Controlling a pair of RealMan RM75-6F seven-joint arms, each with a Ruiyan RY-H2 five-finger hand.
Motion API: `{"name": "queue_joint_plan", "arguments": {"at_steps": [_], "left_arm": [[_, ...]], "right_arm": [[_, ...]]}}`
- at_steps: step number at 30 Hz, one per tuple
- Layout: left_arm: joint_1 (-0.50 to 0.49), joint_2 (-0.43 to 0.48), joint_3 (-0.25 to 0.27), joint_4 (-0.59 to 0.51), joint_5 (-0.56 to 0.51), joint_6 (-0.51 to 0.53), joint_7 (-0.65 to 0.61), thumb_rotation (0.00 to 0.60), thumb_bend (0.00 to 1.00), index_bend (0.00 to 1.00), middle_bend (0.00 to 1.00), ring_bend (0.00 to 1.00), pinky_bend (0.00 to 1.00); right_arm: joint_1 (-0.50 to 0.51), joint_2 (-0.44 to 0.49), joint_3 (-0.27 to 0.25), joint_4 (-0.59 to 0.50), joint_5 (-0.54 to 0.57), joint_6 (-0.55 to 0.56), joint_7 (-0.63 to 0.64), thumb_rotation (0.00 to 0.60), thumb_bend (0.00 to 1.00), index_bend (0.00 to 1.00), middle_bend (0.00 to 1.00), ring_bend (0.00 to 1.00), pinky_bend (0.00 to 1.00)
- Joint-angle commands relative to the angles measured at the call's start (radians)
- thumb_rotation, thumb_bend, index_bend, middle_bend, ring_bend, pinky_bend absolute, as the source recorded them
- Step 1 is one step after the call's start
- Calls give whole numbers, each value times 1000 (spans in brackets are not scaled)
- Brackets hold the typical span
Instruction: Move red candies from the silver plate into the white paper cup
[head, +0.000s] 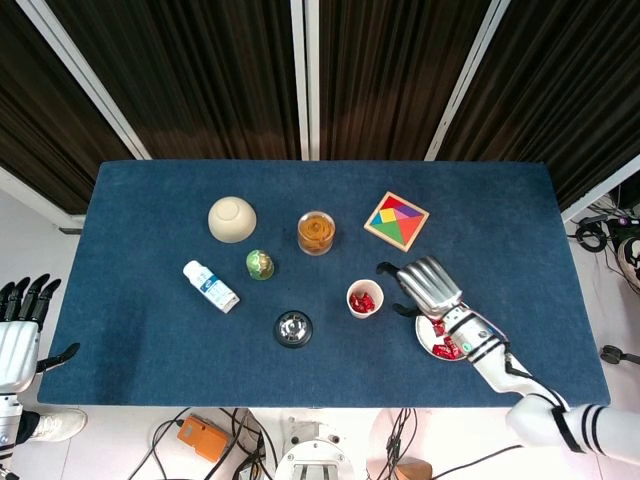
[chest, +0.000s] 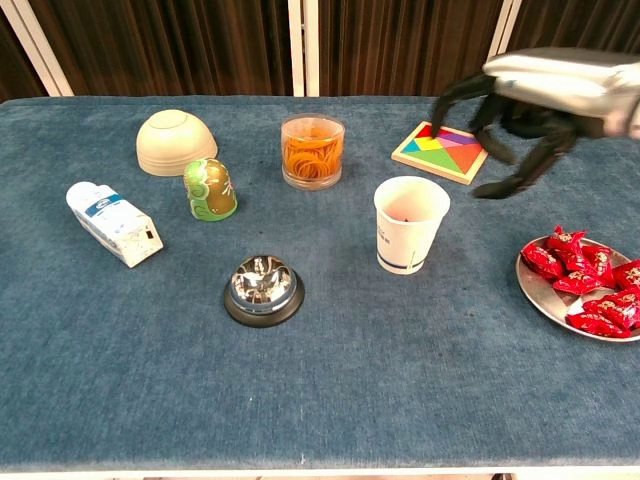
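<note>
Hovering right of centre, your metallic right hand spreads empty fingers between paper cup and round silver plate.

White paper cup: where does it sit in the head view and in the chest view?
Head view: white paper cup is just below centre, left of the right hand.
Chest view: the cup is right of centre, in front of the puzzle.
Shared landmark: the silver plate lies to the cup's right in both.

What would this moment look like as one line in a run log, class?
right hand: open, empty, between white paper cup and silver plate | cup: holds red candies | plate: candies left | left hand: open, off table
</note>
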Motion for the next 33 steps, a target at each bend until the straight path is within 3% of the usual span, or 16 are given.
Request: {"name": "queue_joint_plan", "arguments": {"at_steps": [1, 9, 23, 28, 33], "left_arm": [[-3, -1, -1, 0, 2, -1, -1, 600, 0, 95, 49, 0, 0], [-10, -8, -1, -7, 12, -3, 9, 600, 0, 95, 49, 0, 0], [-5, -6, 2, -15, 7, -1, 22, 600, 0, 95, 41, 0, 0], [-4, -8, 3, -9, 4, -2, 17, 600, 0, 95, 41, 0, 0], [-2, -10, 3, -2, 1, -2, 12, 600, 0, 95, 37, 0, 0]], "right_arm": [[-83, 72, -70, -8, -36, 67, -5, 600, 336, 456, 810, 970, 1000], [-159, 84, -171, 70, -48, 41, -13, 600, 337, 509, 810, 970, 1000], [-138, -7, -147, 185, -12, -56, -28, 600, 369, 524, 810, 970, 1000], [-124, -32, -134, 215, 15, -94, -38, 600, 423, 539, 810, 971, 1000], [-118, -43, -127, 222, 18, -107, -26, 600, 533, 626, 811, 975, 1000]]}}
